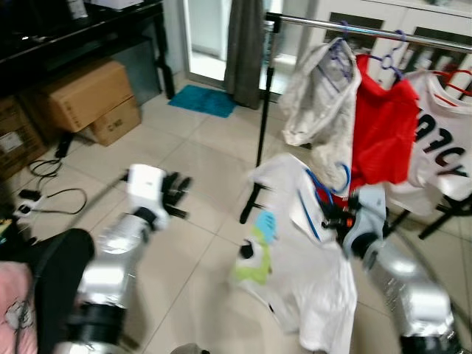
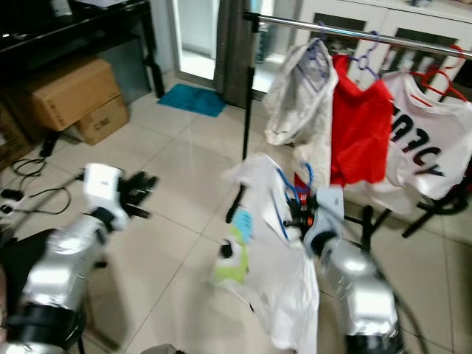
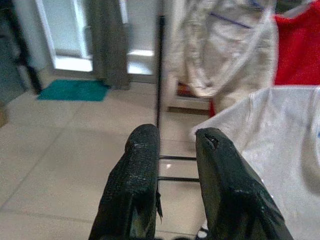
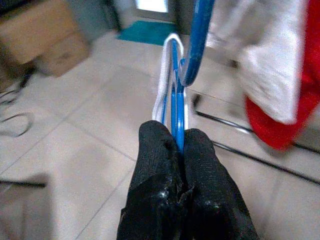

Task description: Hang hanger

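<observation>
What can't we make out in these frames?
- Blue hanger: its shoulders are hidden inside the white T-shirt, both eye views.
- Rail: its right end is cut off by the frame edge, both eye views.
- Print on the white shirt hanging on the rail: blurred, unreadable.
- Right gripper: small and motion-blurred in the eye views.

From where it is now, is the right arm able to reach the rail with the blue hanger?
Probably yes: the right gripper holds the blue hanger below the rail, nothing between.

Right claw [image 1: 335, 219] holds a blue hanger [image 1: 324, 190] with white shirt [image 1: 310, 273] below the rail [image 1: 369, 31]
</observation>
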Available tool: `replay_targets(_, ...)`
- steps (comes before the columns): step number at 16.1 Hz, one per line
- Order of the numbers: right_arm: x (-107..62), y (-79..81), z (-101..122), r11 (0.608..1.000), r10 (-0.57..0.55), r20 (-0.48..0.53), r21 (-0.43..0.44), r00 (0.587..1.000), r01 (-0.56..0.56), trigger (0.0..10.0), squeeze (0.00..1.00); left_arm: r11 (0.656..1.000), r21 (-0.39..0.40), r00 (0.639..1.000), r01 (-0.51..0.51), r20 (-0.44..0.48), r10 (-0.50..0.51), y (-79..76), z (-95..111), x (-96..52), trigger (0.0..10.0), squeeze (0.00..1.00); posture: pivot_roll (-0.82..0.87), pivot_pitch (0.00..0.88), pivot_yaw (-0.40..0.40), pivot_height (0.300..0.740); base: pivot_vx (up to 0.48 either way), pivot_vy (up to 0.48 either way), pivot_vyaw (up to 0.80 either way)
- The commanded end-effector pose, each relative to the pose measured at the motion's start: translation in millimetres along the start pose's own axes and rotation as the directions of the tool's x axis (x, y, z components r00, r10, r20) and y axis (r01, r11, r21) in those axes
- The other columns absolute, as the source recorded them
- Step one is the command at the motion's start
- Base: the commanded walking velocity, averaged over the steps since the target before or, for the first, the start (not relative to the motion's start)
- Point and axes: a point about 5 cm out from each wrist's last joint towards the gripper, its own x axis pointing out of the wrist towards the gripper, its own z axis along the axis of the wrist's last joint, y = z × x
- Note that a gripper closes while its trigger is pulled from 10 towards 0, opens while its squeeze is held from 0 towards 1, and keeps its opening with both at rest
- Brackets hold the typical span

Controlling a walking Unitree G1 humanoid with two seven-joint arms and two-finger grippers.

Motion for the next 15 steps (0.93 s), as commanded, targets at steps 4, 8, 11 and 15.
replay_targets(4,-1.4,6.8,8,0.997,-0.065,0.071,-0.035,0.995,0.067,10.0,0.00,0.999,0.025,0.999,-0.031,-0.022,0.031,-4.9,-4,-4.2,10.0,0.00,-0.11,0.000,0.001,0.740,0.000,0.000,0.00)
replay_targets(8,-5.4,-4.8,19,0.981,-0.195,0.173,0.024,0.966,0.193,10.0,0.00,0.999,0.034,0.999,-0.034,-0.014,0.035,-7.7,2,-5.0,10.0,0.00,-0.10,0.000,0.002,0.740,0.191,0.000,0.00)
replay_targets(11,-10.8,-9.5,34,0.974,-0.206,0.260,-0.034,0.943,0.222,10.0,0.00,0.999,0.036,0.999,-0.033,-0.009,0.033,-6.6,4,-4.3,10.0,0.00,-0.10,0.000,0.007,0.740,0.256,0.000,-0.22)
replay_targets(15,-11.6,-5.9,34,0.976,-0.215,0.278,0.073,0.936,0.203,10.0,0.00,0.999,0.029,1.000,-0.018,0.013,0.018,-12.2,14,1.2,10.0,0.00,-0.11,0.000,0.010,0.740,0.259,0.000,-0.80)
